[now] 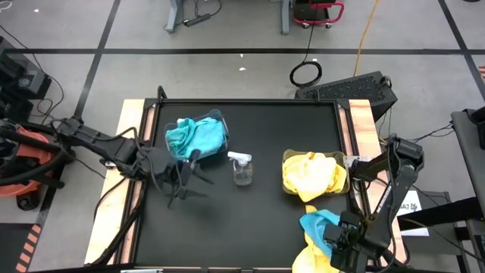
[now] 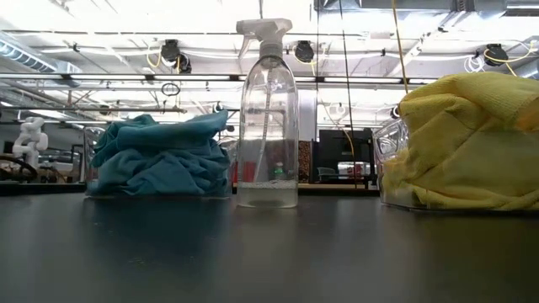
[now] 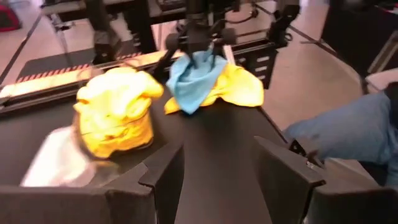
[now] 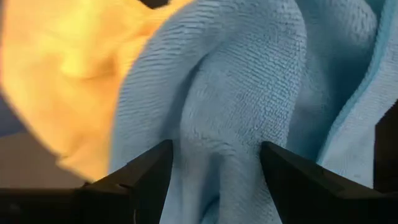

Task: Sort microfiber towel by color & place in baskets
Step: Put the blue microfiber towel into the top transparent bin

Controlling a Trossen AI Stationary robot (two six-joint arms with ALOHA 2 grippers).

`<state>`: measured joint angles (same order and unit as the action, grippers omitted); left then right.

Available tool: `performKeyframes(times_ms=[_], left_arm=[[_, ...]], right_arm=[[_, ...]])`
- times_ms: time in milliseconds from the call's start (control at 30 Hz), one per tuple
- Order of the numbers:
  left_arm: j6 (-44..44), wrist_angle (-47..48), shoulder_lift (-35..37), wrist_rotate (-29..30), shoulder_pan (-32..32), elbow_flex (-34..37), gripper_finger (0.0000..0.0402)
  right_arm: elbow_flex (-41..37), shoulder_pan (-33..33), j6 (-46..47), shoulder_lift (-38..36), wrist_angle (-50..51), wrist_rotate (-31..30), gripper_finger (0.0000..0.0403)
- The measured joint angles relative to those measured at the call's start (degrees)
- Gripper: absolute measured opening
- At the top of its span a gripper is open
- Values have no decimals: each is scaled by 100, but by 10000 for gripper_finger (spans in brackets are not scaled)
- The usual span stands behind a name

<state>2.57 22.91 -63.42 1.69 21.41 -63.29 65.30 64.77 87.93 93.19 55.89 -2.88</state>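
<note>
We judge the sorting to be mostly done. On the black counter (image 1: 265, 220) the left basket (image 1: 216, 118) is heaped with turquoise towels (image 1: 197, 136), and the right basket (image 1: 289, 155) is heaped with yellow towels (image 1: 312, 174). In the low view both piles rise above the clear rims, with the small spray bottle (image 1: 242, 170) standing upright between them, apart from each.

What we still see unsorted lies at the near right edge of the counter: one turquoise towel (image 1: 317, 224) on top of a yellow towel (image 1: 314, 256), just beside the yellow basket but outside it.

The right gripper (image 1: 341, 241) is down at that last pair. In its wrist view the two dark fingers stand either side of a fold of the turquoise towel (image 4: 249, 112), with cloth filling the gap between them; from this we cannot tell whether they are pinching it yet or only straddling it.

The left gripper (image 1: 179, 182) sits high over bare counter just in front of the turquoise basket, its fingers (image 3: 165, 180) spread apart and holding nothing.

By our reckoning two towels remain: the turquoise one must cross the counter to the left basket, and the yellow one beneath needs only a short move into the right basket.
</note>
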Motion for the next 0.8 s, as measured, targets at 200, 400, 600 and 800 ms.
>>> performKeyframes(times_ms=[200, 400, 600, 800], left_arm=[[113, -344, -469, 1, 361, 0, 192], [131, -477, -938, 2, 574, 0, 192], [137, -520, -1277, 3, 692, 2, 192], [261, -592, -1338, 21, 755, 2, 192]], right_arm=[[-4, 0, -37, 291, 147, 27, 214], [-4, 0, -221, 302, 240, 1, 107], [-4, -2, -456, 289, 415, -2, 12], [-9, -28, -412, -91, 747, -105, 4]])
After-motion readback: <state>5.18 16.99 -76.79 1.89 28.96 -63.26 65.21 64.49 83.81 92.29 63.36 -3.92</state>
